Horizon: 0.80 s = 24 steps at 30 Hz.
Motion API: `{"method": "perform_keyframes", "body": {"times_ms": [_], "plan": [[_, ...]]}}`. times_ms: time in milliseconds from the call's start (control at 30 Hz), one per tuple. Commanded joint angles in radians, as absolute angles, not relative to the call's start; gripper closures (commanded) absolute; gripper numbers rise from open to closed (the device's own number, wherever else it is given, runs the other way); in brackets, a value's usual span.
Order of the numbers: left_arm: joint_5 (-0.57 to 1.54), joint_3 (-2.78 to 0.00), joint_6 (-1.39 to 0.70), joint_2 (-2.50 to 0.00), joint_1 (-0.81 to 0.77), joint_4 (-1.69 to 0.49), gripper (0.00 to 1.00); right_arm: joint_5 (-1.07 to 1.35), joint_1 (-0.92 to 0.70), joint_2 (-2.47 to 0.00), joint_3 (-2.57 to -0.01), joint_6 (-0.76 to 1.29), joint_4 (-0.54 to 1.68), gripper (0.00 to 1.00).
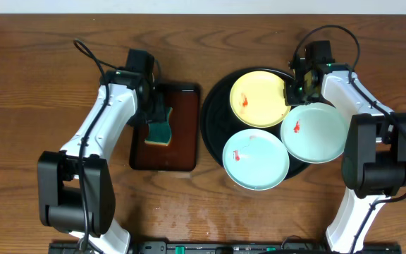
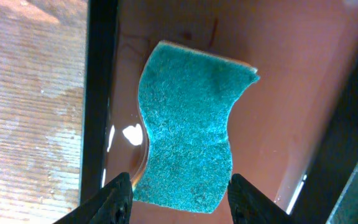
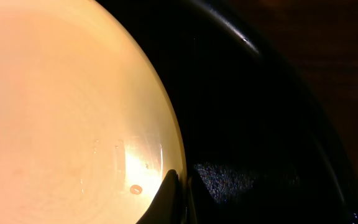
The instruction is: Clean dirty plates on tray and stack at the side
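Right gripper (image 3: 178,193) is closed to a thin pinch at the rim of the yellow plate (image 1: 259,99), which sits at the back of the black tray (image 1: 210,120). It seems to nip the edge, prob. to steady or lift that plate for wiping. Left gripper (image 2: 182,200) hangs over the brown tray (image 1: 182,152), just left of the black tray, w/ jaws about half spread astride the near end of the teal sponge (image 2: 188,143). Tips are right by the sponge's sides and no squeeze shows, so it looks lined up to grab, not yet gripping. Sponge lies flat, the only thing in the brown tray. Black tray holds all 3 plates: yellow at back, front mint plate (image 1: 256,159) at its near edge, side mint plate (image 1: 316,132) reaching over its right rim. The plates crowd together, and each shows a small red smear. Nothing stacked beside the black tray on the table (image 1: 34,70), so cleaning is likely at its start
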<state>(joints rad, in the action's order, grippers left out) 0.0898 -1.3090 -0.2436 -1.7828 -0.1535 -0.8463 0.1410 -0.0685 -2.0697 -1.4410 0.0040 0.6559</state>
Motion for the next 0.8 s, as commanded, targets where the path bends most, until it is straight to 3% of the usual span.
{"method": "perform_keyframes", "body": {"times_ms": [0,767], "plan": [[0.070,-1.262,-0.265,-1.800,-0.163,-0.810,0.49,0.139,-0.067,-2.065,-1.460,0.006,0.658,0.97],[0.006,-1.178,-0.276,-1.809,-0.208,-0.677,0.49,0.139,-0.067,-2.065,-1.459,0.006,0.659,0.96]]}}
